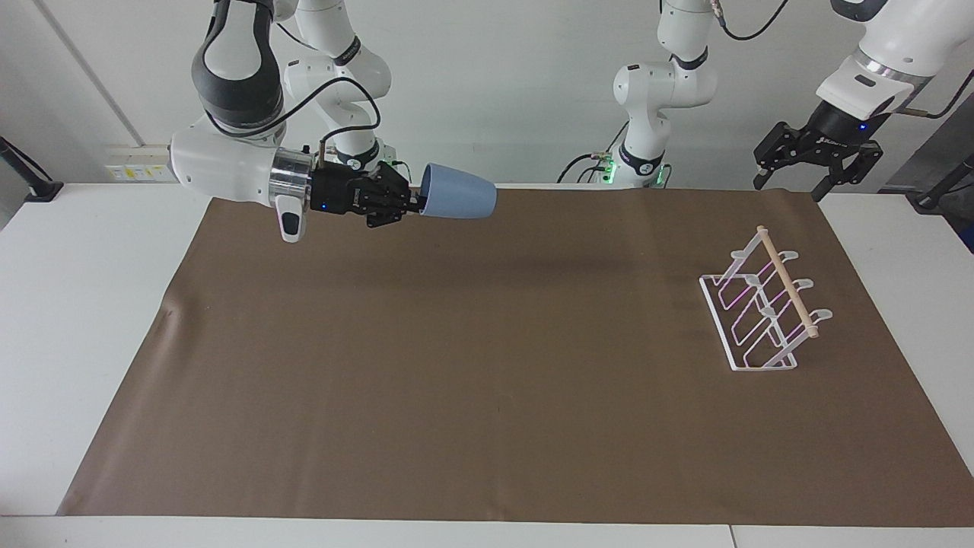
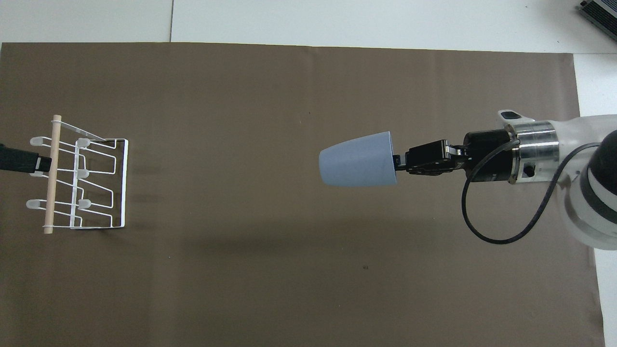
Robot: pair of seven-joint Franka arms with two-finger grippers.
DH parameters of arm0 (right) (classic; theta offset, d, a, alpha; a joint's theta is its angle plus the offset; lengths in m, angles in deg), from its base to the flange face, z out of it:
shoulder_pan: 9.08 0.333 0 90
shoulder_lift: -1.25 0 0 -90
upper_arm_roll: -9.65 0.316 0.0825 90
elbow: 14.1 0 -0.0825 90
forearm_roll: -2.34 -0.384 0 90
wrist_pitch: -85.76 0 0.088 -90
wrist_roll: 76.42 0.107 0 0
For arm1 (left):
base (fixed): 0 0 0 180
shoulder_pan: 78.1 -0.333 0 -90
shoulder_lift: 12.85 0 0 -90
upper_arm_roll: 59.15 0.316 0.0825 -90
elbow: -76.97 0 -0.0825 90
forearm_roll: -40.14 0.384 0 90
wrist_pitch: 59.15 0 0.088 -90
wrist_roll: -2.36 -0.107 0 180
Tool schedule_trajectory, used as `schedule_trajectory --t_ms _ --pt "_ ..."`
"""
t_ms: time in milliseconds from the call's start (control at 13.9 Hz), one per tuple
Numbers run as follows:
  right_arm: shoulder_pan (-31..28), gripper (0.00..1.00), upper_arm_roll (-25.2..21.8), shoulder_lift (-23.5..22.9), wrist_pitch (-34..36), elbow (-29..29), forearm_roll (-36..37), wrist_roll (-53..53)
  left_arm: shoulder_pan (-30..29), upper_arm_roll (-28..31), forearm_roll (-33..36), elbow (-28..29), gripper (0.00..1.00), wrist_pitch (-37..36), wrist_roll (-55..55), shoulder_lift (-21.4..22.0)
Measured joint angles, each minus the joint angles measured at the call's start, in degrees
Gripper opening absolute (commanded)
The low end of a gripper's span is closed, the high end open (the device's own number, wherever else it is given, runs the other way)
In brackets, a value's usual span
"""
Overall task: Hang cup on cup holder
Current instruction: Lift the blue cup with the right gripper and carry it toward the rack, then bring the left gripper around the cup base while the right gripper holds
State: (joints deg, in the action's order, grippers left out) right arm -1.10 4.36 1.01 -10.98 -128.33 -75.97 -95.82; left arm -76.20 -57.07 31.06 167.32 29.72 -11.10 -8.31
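My right gripper (image 1: 417, 202) (image 2: 397, 163) is shut on the rim of the light-blue cup (image 1: 458, 202) (image 2: 357, 159). It holds the cup on its side high above the brown mat, base pointing toward the left arm's end. The white wire cup holder (image 1: 763, 310) (image 2: 82, 178), with a wooden dowel along its top, stands on the mat at the left arm's end. My left gripper (image 1: 818, 173) hangs open in the air above the table edge beside the holder; only its dark tip (image 2: 21, 161) shows in the overhead view.
A brown mat (image 1: 487, 396) (image 2: 289, 270) covers most of the white table (image 1: 84, 304). Nothing else lies on it between the cup and the holder.
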Motion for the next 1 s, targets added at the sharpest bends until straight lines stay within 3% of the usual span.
schedule_trajectory --t_ms 430,1004 --pt "4.35 0.0 0.0 1.86 -0.34 -6.88 -12.26 -1.27 0.1 -0.7 -10.94 1.17 1.0 1.84 11.05 -0.02" --pt "14.14 0.0 0.09 2.04 -12.05 -8.83 -21.72 -3.27 0.72 -6.62 -13.75 1.41 1.0 3.93 47.47 -0.01"
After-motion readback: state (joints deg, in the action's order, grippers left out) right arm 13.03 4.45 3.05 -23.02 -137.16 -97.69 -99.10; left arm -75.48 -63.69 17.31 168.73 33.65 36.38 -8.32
